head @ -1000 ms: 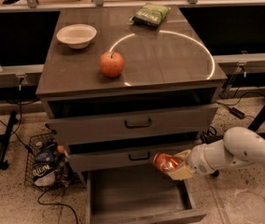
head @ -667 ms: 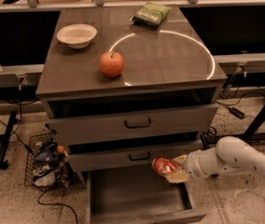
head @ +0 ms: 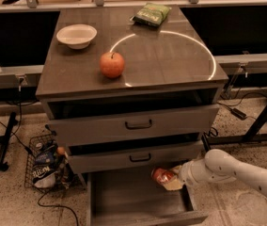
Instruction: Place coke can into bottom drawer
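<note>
Nearest, at six o'clock, showed the bottom drawer [head: 124, 199] pulled out toward the viewer. Showed a white arm [head: 246, 173] entering from four o'clock, bent at the elbow, forearm nearly level and pointing toward nine. Had the gripper [head: 168, 180] closed around the coke can [head: 159, 174], tipped on its side over the drawer's right rear part, just below the middle drawer [head: 133, 158]. Showed a wire basket [head: 44, 166] of packets on the floor at eight. Farther back, on the cabinet top [head: 171, 60], showed an apple [head: 112, 64] near centre, a white bowl [head: 77, 34] at eleven and a green bag [head: 151, 13] at twelve.
</note>
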